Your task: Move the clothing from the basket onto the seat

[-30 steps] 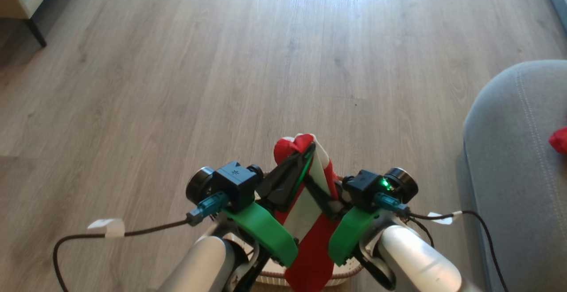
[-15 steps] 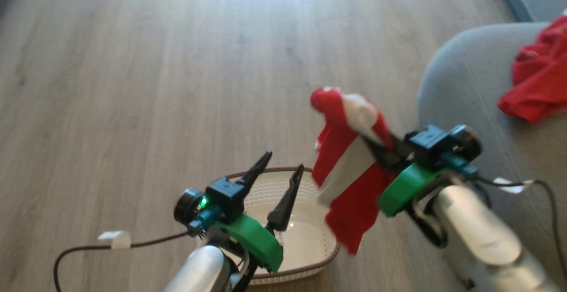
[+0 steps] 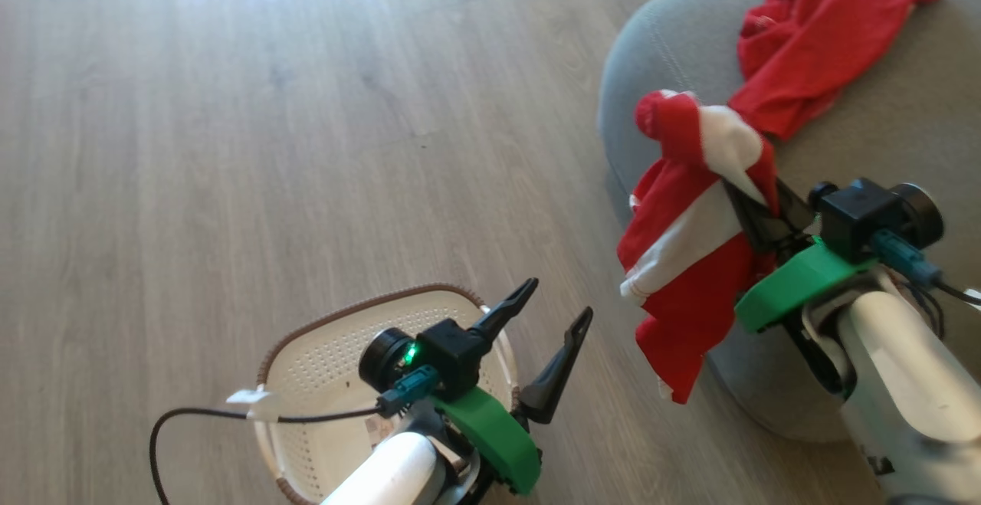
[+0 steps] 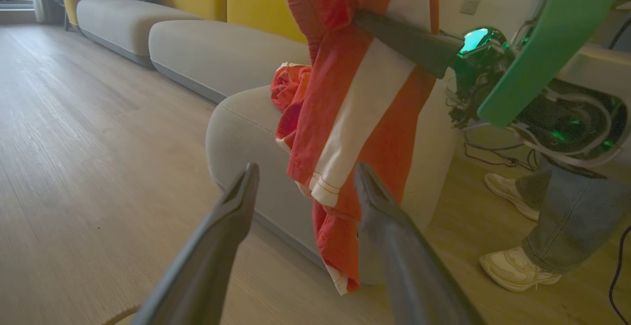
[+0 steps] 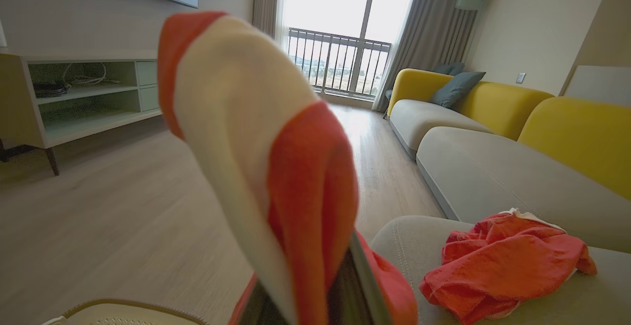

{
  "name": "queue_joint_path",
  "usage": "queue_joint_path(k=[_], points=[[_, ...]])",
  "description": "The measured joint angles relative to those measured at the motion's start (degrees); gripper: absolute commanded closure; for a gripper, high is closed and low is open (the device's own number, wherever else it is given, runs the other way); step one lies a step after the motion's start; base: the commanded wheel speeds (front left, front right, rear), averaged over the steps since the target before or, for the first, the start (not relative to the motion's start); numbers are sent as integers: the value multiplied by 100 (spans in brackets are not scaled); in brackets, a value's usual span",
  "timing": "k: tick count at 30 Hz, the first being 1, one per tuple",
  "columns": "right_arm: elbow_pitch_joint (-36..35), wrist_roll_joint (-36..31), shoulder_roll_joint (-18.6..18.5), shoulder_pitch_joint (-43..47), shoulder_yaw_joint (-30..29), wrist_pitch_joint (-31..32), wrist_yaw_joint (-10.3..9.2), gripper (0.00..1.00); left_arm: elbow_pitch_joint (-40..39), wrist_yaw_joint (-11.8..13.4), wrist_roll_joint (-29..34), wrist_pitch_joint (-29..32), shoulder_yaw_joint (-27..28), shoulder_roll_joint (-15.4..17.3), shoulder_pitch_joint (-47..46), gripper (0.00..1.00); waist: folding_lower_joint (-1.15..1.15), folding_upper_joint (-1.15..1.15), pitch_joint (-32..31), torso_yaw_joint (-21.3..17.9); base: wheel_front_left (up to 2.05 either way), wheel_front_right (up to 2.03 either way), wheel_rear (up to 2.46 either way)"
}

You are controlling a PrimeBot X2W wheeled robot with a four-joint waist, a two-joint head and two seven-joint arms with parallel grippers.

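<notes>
Left end effector [image 3: 559, 298] now spread wide and empty, hanging over the right edge of the basket [image 3: 368, 300]; a second ago it was shut on the cloth alongside its partner, directly above the basket. Basket sits on the floor, lower left in the head view. What shows of its perforated inside holds no cloth, though the left arm hides part of it. Striped garment [image 3: 690, 260], red with a broad white panel, hangs free in the air to the right of the basket, its hem dangling by the seat's rounded front. Right end effector [image 3: 755, 210] clamped on the garment's upper fold, carrying it alone. Seat [image 3: 904, 129] fills the right side, with a second garment [image 3: 828, 37], plain red, already lying crumpled on top. Reading: the hand-off is done and the load is at the seat's edge, not yet over the cushion; it looks like the last piece, with only the carry-over and release remaining. Head camera has swung right since then, so the shifted background is no move of the basket. Floor [image 3: 230, 145] is pale wood plank, glare at top. Room: yellow-backed sofa [image 5: 493, 103], low shelf unit [image 5: 88, 98], balcony window [image 5: 345, 58]; a person's shoes [image 4: 512, 268] beyond the seat.
</notes>
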Motion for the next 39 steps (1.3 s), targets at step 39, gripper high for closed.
queue_joint_path(k=[39], points=[[958, -259, -1505, -6151, -4843, 984, -1, 100, -51, -411, 953, -16, 437, 12, -2732, 0, 1, -1, 4761, 244, 0, 0, 0]])
